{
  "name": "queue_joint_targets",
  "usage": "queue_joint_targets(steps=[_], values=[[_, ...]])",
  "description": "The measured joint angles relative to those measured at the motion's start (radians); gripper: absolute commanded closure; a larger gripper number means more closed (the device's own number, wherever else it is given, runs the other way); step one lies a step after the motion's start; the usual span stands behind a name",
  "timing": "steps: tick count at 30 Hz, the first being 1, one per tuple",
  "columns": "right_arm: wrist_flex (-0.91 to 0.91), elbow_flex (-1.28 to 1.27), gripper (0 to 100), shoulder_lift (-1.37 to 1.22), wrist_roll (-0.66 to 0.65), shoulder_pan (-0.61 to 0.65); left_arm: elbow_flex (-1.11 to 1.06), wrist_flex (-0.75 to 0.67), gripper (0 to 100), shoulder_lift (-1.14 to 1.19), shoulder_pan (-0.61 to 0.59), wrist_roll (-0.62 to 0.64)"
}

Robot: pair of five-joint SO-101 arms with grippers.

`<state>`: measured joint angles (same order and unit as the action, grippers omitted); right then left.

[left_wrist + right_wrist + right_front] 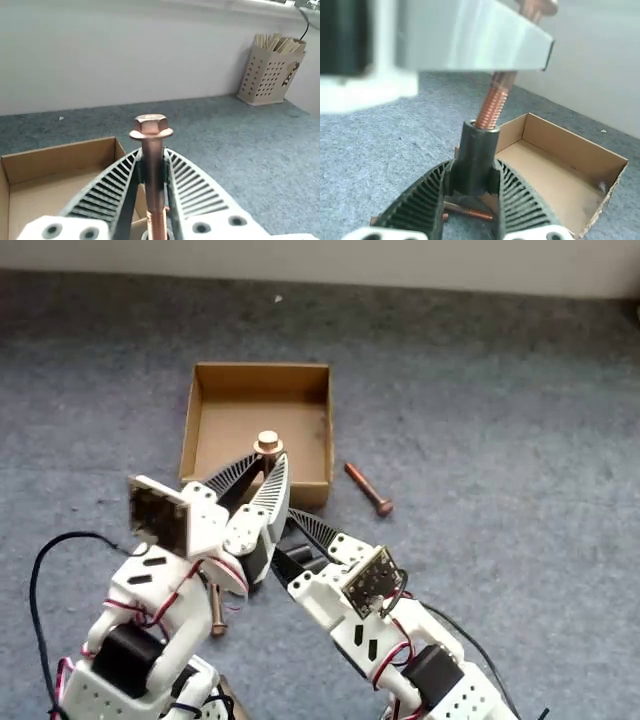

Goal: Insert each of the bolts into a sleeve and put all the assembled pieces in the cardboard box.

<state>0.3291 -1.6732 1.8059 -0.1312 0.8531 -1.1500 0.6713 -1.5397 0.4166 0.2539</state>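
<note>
High view: three copper bolts. The held bolt (267, 445) stands in the left gripper (270, 462) above one cardboard box (235, 420). A loose bolt (368, 488) lies on grey carpet (500, 420) at the box's four o'clock, a third bolt (216, 612) at six.

Left wrist view: ribbed fingers (110, 185) pinch the hex-flanged shank; white wall (125, 50) behind.

Right wrist view: the right gripper (472, 172) clamps one black tubular sleeve (476, 150), the threaded tip entering it.

The cardboard box (250, 415) is set on the carpet (500, 390), ahead of both arms. The left tool (270, 462) is positioned over the box's near wall, with a bolt (267, 443) clamped upright in it, head uppermost. Directly beneath, a sleeve (475, 160) is gripped in the right tool (474, 175), and the bolt's lower end is met at its top opening. A second bolt (368, 489) is laid just right of the box; a third bolt (215, 610) is laid beside the left arm.
</note>
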Motion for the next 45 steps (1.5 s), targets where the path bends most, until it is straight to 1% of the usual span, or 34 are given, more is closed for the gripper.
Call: queue_joint_targets(steps=[4,10,13,15,17,19,21,25,28,32,34,38,41,45], values=[[0.002,0.000,99.4,-0.002,0.000,-0.002,-0.057,-0.058,99,-0.011,-0.008,0.000],[0.002,0.000,99.4,-0.002,0.000,-0.002,-0.064,-0.069,99,-0.011,-0.009,0.002],[0.002,0.000,99.4,-0.002,0.000,-0.002,-0.064,-0.068,93,-0.011,-0.009,0.000],[0.002,0.000,99.4,-0.002,0.005,0.000,-0.064,-0.048,89,-0.011,-0.009,-0.025],[0.003,0.000,99.4,-0.002,0.049,0.000,-0.054,0.000,86,-0.012,-0.012,-0.048],[0.000,0.000,99.4,0.002,0.118,-0.034,-0.034,0.083,83,-0.005,-0.015,-0.055],[0.002,0.000,99.4,0.002,0.158,-0.066,-0.005,0.172,79,0.002,-0.009,-0.054],[0.002,0.000,99.4,0.002,0.176,-0.098,0.069,0.328,73,-0.008,-0.015,-0.063],[0.000,0.000,99.4,0.005,0.183,-0.103,0.101,0.413,72,-0.006,-0.009,-0.068],[0.000,0.000,99.4,0.005,0.184,-0.107,0.169,0.494,72,-0.017,-0.023,-0.163],[0.000,0.000,99.4,0.005,0.184,-0.114,0.207,0.534,72,-0.017,-0.028,-0.190],[0.015,0.000,99.4,0.005,0.184,-0.187,0.230,0.572,72,-0.017,-0.138,-0.196],[0.063,0.000,99.1,0.005,0.184,-0.253,0.193,0.572,72,-0.018,-0.290,-0.196],[0.158,0.000,98.9,0.005,0.184,-0.308,0.057,0.537,72,-0.018,-0.496,-0.196]])
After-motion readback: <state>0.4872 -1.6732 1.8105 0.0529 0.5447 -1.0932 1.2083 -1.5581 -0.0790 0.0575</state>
